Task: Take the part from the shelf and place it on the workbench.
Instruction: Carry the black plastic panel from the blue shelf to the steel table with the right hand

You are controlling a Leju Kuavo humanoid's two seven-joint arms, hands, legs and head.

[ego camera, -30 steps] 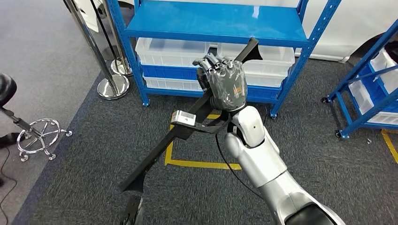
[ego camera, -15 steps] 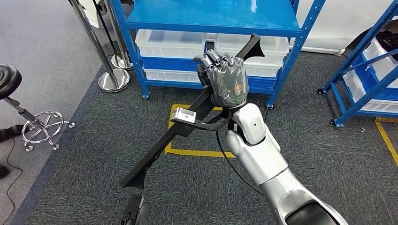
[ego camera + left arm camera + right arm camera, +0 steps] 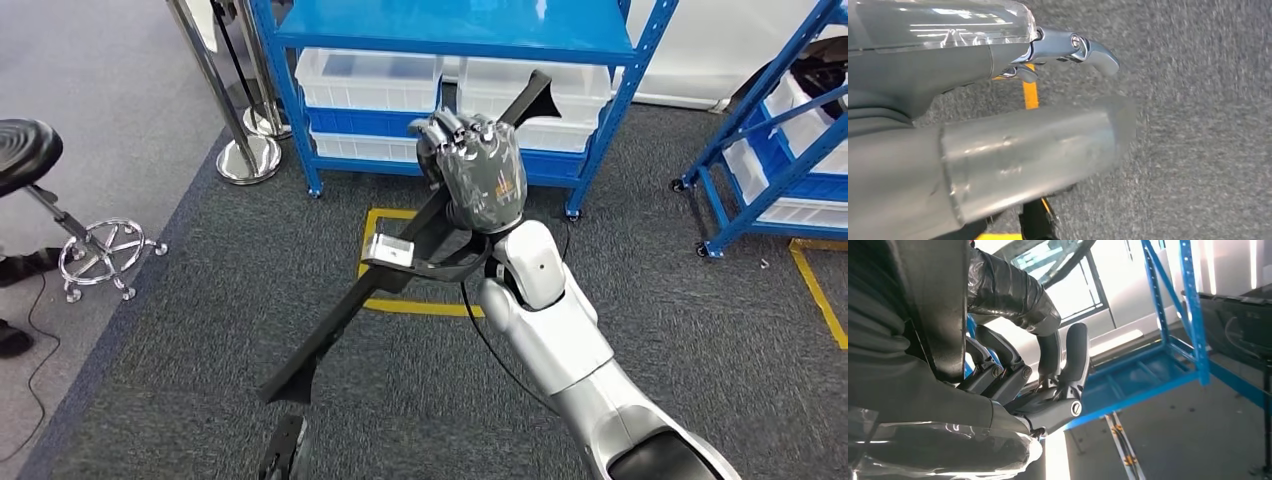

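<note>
The part [image 3: 335,330] is a long black bar. It slants from the shelf front down toward the carpet. My right hand [image 3: 475,175] grips it, raised in front of my chest. In the right wrist view the black part [image 3: 933,305] crosses the palm and the dark fingers [image 3: 1063,360] curl around it. My left hand [image 3: 948,75] hangs over the carpet with nothing in it, its thumb [image 3: 1023,150] and a finger apart.
A blue shelf [image 3: 455,30] with white bins [image 3: 370,78] stands straight ahead, and a second blue rack [image 3: 770,130] is at the right. Chrome posts [image 3: 245,155] and a black stool [image 3: 30,155] stand at the left. Yellow tape [image 3: 420,305] marks the grey carpet.
The whole picture has shifted, so the camera moved: the shelf sits higher and the stool shows further into the frame. My right hand still holds the part the same way.
</note>
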